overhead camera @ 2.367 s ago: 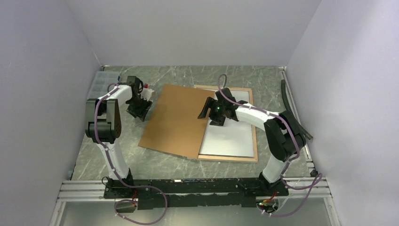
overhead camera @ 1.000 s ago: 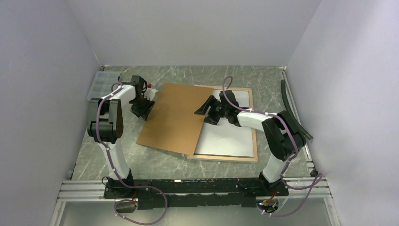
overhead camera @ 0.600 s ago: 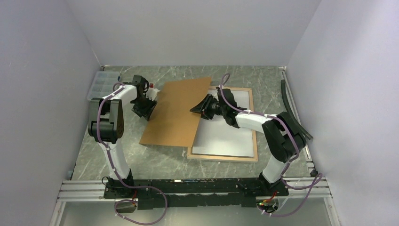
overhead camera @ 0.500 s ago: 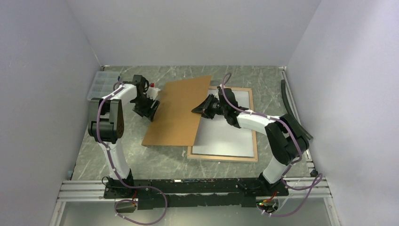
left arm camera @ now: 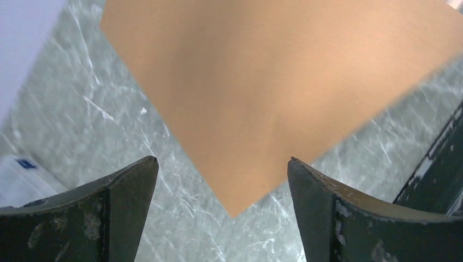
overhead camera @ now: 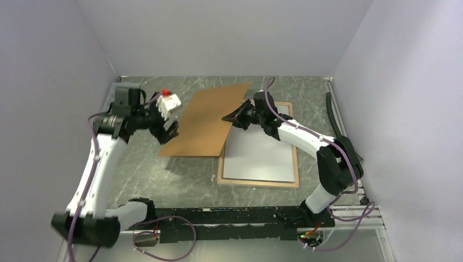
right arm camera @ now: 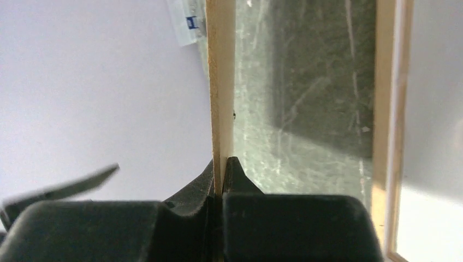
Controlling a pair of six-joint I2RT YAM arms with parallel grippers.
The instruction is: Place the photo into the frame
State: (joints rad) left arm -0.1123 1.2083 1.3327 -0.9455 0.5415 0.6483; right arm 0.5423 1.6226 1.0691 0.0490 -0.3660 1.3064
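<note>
Right fingers [right arm camera: 235, 177] clamp the tilted fibreboard backing panel [overhead camera: 205, 123] by its edge at the frame's [overhead camera: 296, 164] left side, left fingers [left arm camera: 131, 185] gape empty near its corner; next, probably, laying that panel aside on the bench [overhead camera: 164, 180]

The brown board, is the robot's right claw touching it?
Touching. The right wrist view shows the right gripper pinched shut on the brown board's thin edge, with no gap.

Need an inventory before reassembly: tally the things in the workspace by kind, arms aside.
Brown backing panel: 1
Picture frame: 1
White sheet inside the frame: 1
Clear plastic organiser box: 1
Total: 4
</note>
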